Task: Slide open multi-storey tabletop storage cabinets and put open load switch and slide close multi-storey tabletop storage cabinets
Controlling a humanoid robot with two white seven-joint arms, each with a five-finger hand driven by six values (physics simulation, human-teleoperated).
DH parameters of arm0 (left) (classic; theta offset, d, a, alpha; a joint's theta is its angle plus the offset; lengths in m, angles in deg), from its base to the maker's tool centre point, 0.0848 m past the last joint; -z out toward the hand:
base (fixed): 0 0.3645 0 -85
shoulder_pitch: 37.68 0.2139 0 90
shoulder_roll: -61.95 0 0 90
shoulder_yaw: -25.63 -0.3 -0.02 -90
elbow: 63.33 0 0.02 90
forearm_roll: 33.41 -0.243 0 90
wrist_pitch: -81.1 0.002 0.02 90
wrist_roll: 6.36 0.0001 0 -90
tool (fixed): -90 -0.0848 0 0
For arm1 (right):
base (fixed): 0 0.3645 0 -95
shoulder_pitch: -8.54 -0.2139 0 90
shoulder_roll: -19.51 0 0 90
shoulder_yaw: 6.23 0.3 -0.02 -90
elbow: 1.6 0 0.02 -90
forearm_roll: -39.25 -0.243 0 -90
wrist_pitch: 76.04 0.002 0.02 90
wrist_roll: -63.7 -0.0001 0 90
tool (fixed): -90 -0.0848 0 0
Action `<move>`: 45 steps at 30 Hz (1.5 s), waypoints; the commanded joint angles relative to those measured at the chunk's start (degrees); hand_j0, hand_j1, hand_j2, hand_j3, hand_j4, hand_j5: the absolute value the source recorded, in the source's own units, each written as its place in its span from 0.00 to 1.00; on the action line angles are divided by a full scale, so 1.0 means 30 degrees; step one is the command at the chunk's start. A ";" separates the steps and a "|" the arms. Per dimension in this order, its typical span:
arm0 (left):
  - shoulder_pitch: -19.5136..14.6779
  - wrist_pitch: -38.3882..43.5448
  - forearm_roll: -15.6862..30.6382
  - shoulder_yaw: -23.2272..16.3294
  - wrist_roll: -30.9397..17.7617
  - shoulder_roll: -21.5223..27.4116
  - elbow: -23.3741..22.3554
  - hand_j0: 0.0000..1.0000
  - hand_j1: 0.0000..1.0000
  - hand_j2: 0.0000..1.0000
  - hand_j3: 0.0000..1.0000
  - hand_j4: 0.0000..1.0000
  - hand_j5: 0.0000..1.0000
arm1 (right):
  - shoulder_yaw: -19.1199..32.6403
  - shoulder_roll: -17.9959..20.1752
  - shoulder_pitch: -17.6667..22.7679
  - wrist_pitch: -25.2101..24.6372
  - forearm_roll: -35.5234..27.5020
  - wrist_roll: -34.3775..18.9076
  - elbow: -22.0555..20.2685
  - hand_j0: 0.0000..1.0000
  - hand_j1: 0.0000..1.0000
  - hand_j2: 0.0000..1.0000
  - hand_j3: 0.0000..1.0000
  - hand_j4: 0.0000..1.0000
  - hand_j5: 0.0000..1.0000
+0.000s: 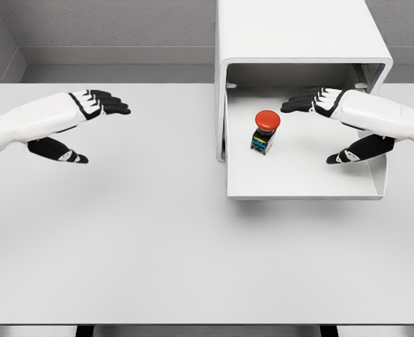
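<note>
A white tabletop storage cabinet [298, 35] stands at the back right of the table, with its drawer [305, 189] slid out toward me. Inside the drawer, the load switch [264, 131], a red mushroom button on a black body with a blue and yellow base, stands upright near the left side. My right hand [318, 126] hovers over the drawer to the right of the switch, fingers spread, holding nothing and clear of the switch. Far to the left, my left hand [88, 126] floats above the table with its fingers extended and empty.
The white table [158, 246] spreads in front of the cabinet, with its front edge near the bottom of the view. Grey walls [109, 28] close the back and left side.
</note>
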 commanded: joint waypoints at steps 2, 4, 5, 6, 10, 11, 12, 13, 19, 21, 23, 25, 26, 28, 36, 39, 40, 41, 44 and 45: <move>0.0029 -0.0003 0.0127 0.0014 0.0019 -0.0721 -0.0704 1.00 1.00 1.00 1.00 1.00 1.00 | 0.0008 -0.0255 0.0000 -0.0022 -0.0108 -0.0094 0.0042 1.00 1.00 1.00 1.00 1.00 1.00; 0.0029 -0.0003 0.0098 0.0014 0.0019 -0.0692 -0.0762 1.00 1.00 1.00 1.00 1.00 1.00 | 0.0008 -0.0460 -0.0029 -0.0022 -0.0079 -0.0123 0.0188 1.00 1.00 1.00 1.00 1.00 1.00; 0.0029 -0.0003 0.0098 0.0014 0.0019 -0.0692 -0.0733 1.00 1.00 1.00 1.00 1.00 1.00 | 0.0008 -0.0519 -0.0029 -0.0022 -0.0079 -0.0123 0.0364 1.00 1.00 1.00 1.00 1.00 1.00; 0.0029 -0.0003 0.0098 0.0014 0.0019 -0.0692 -0.0762 1.00 1.00 1.00 1.00 1.00 1.00 | 0.0008 -0.0519 -0.0029 -0.0022 -0.0079 -0.0123 0.0423 1.00 1.00 1.00 1.00 1.00 1.00; 0.0029 -0.0003 0.0098 0.0014 0.0019 -0.0692 -0.0762 1.00 1.00 1.00 1.00 1.00 1.00 | -0.0022 -0.0782 -0.0117 -0.0022 -0.0079 -0.0152 0.0716 1.00 1.00 1.00 1.00 1.00 1.00; 0.0029 -0.0003 0.0098 0.0014 0.0019 -0.0692 -0.0762 1.00 1.00 1.00 1.00 1.00 1.00 | -0.0022 -0.0812 -0.0117 -0.0022 -0.0079 -0.0152 0.0745 1.00 1.00 1.00 1.00 1.00 1.00; 0.0029 -0.0003 0.0098 0.0014 -0.0010 -0.0663 -0.0762 1.00 1.00 1.00 1.00 1.00 1.00 | -0.0022 -0.0928 -0.0117 -0.0022 -0.0079 -0.0152 0.0745 1.00 1.00 1.00 1.00 1.00 1.00; 0.0029 -0.0003 0.0069 0.0014 0.0019 -0.0663 -0.0762 1.00 1.00 1.00 1.00 1.00 1.00 | -0.0051 -0.0929 -0.0117 -0.0022 -0.0079 -0.0152 0.0745 1.00 1.00 1.00 1.00 1.00 1.00; 0.0029 -0.0003 0.0069 -0.0015 0.0019 -0.0663 -0.0762 1.00 1.00 1.00 1.00 1.00 1.00 | -0.0080 -0.1046 -0.0059 -0.0022 0.0419 -0.0152 0.0803 1.00 1.00 1.00 1.00 1.00 1.00; 0.0029 -0.0003 0.0040 -0.0015 -0.0010 -0.0663 -0.0850 1.00 1.00 1.00 1.00 1.00 1.00 | -0.0198 -0.1192 -0.0059 -0.0022 0.0448 -0.0152 0.1155 1.00 1.00 1.00 1.00 1.00 1.00; 0.0029 -0.0003 0.0040 -0.0015 -0.0010 -0.0663 -0.0821 1.00 1.00 1.00 1.00 1.00 1.00 | -0.0314 -0.1427 -0.0059 -0.0022 0.0448 -0.0152 0.1535 1.00 1.00 1.00 1.00 1.00 1.00; 0.0029 -0.0003 0.0010 -0.0015 -0.0010 -0.0663 -0.0850 1.00 1.00 1.00 1.00 1.00 1.00 | -0.0315 -0.1778 -0.0088 -0.0022 0.0477 -0.0181 0.1799 1.00 1.00 1.00 1.00 1.00 1.00; 0.0029 -0.0003 0.0010 -0.0015 -0.0010 -0.0692 -0.0821 1.00 1.00 1.00 1.00 1.00 1.00 | -0.0315 -0.1866 -0.0088 -0.0022 0.0449 -0.0152 0.1800 1.00 1.00 1.00 1.00 1.00 1.00; 0.0029 -0.0003 -0.0019 -0.0015 -0.0010 -0.0692 -0.0821 1.00 1.00 1.00 1.00 1.00 1.00 | -0.0285 -0.1866 -0.0117 -0.0022 0.0448 -0.0152 0.1800 1.00 1.00 1.00 1.00 1.00 1.00; 0.0029 -0.0003 -0.0019 -0.0015 -0.0010 -0.0692 -0.0850 1.00 1.00 1.00 1.00 1.00 1.00 | -0.0286 -0.2306 -0.0088 -0.0022 0.0478 -0.0152 0.2474 1.00 1.00 1.00 1.00 1.00 1.00; 0.0029 -0.0003 -0.0048 0.0014 -0.0010 -0.0692 -0.0821 1.00 1.00 1.00 1.00 1.00 1.00 | -0.0227 -0.2540 -0.0147 -0.0022 0.0478 -0.0181 0.2913 1.00 1.00 1.00 1.00 1.00 1.00; 0.0029 -0.0003 -0.0048 -0.0015 -0.0010 -0.0663 -0.0821 1.00 1.00 1.00 1.00 1.00 1.00 | -0.0227 -0.2745 -0.0147 -0.0022 0.0478 -0.0181 0.3000 1.00 1.00 1.00 1.00 1.00 1.00; 0.0029 -0.0003 -0.0049 0.0014 -0.0010 -0.0663 -0.0821 1.00 1.00 1.00 1.00 1.00 1.00 | -0.0227 -0.2921 -0.0147 -0.0022 0.0478 -0.0181 0.3206 1.00 1.00 1.00 1.00 1.00 1.00; 0.0029 -0.0003 -0.0078 0.0014 -0.0010 -0.0692 -0.0821 1.00 1.00 1.00 1.00 1.00 1.00 | -0.0168 -0.2980 -0.0147 -0.0022 0.0595 -0.0181 0.3235 1.00 1.00 1.00 1.00 1.00 1.00; 0.0029 -0.0003 -0.0078 0.0014 -0.0010 -0.0692 -0.0821 1.00 1.00 1.00 1.00 1.00 1.00 | -0.0139 -0.2980 -0.0147 -0.0022 0.0595 -0.0181 0.3265 1.00 1.00 1.00 1.00 1.00 1.00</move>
